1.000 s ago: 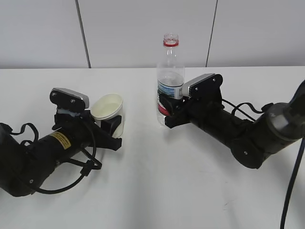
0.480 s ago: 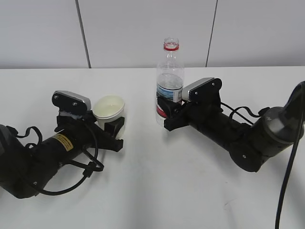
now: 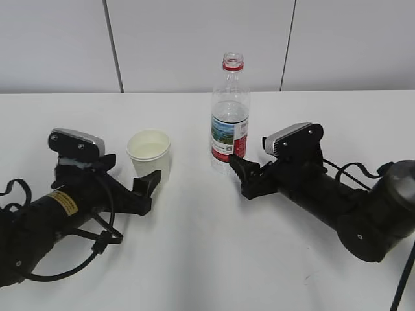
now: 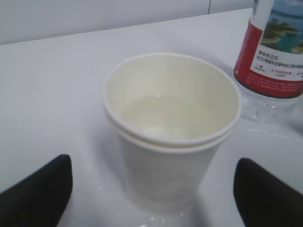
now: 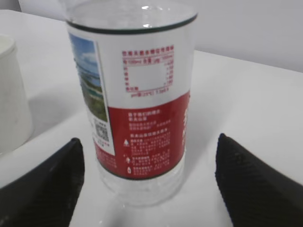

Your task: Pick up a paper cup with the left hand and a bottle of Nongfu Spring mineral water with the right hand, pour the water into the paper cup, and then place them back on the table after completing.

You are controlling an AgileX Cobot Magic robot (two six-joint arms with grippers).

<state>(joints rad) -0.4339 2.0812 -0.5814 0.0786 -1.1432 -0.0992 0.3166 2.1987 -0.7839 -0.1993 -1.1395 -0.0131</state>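
The white paper cup (image 3: 149, 153) stands upright on the table (image 3: 207, 259), with clear water (image 4: 163, 116) in its bottom. The uncapped Nongfu Spring bottle (image 3: 229, 123), with a red and scenic label, stands upright to its right. My left gripper (image 3: 148, 189) is open just in front of the cup, apart from it; in the left wrist view the cup (image 4: 173, 142) sits beyond the spread fingers (image 4: 38, 194). My right gripper (image 3: 241, 176) is open just in front of the bottle; in the right wrist view the bottle (image 5: 142, 109) stands beyond the wide fingers (image 5: 255, 184).
A white panelled wall (image 3: 194, 39) runs behind the table's far edge. The bottle also shows at the right of the left wrist view (image 4: 274, 56), and the cup at the left edge of the right wrist view (image 5: 12, 99). Black cables trail from both arms.
Both grippers have opened, let go and drawn back toward the near side. The cup and the bottle now stand free on the table.
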